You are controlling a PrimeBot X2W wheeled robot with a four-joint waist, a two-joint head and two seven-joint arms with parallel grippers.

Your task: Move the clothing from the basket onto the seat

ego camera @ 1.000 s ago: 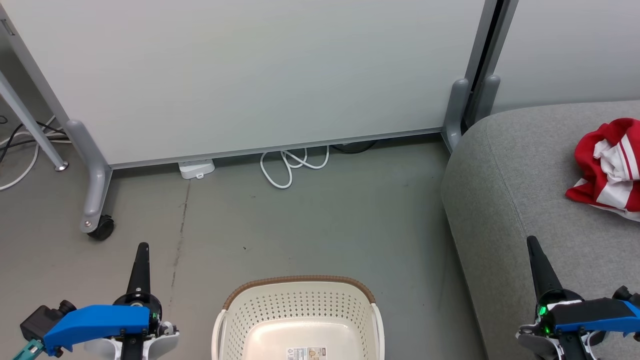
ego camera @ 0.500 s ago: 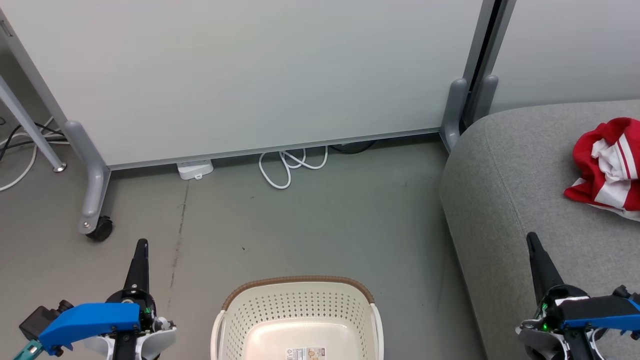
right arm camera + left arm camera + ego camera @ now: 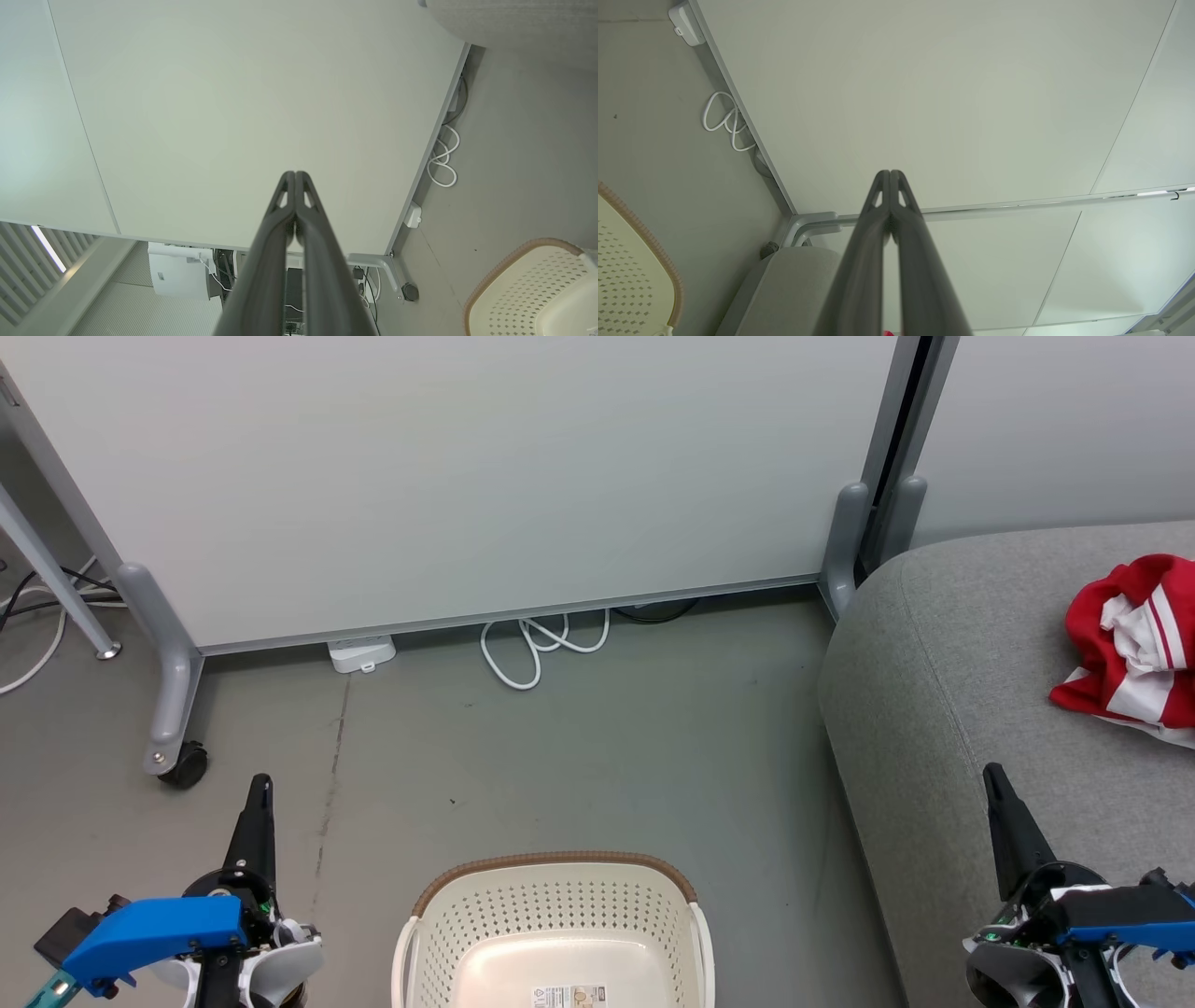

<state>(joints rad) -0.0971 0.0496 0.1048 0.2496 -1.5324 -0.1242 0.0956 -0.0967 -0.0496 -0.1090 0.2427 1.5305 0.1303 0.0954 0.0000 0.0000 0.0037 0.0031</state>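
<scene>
The left fingers (image 3: 868, 242) are pressed together along their length, tips meeting, with nothing between them. The right fingers (image 3: 273, 242) are pressed together the same way and also carry nothing. In the head view both pairs point away from the robot. The left pair stands over the floor (image 3: 579, 737) to the left of the basket (image 3: 560, 861). The right pair stands to the basket's right, over the near edge of the seat (image 3: 943, 691).

What shows of the basket's inside is bare plastic with a small label. Its near part is cut off by the bottom of the head view, so I cannot tell whether any cloth is left there.

The clothing (image 3: 1125, 644), a crumpled red and white heap, lies on the seat well to the right of the basket and farther from the robot. It runs out of the picture on the right. Bunched as it is, it has no plain long axis.

From the basket, the heap is on the right fingers' side, beyond them and a little to their right, so the right arm is much the nearer. As far as these views reach, I judge the task to be not yet done. A further pick is due, whatever lies in the hidden part of the basket.
</scene>
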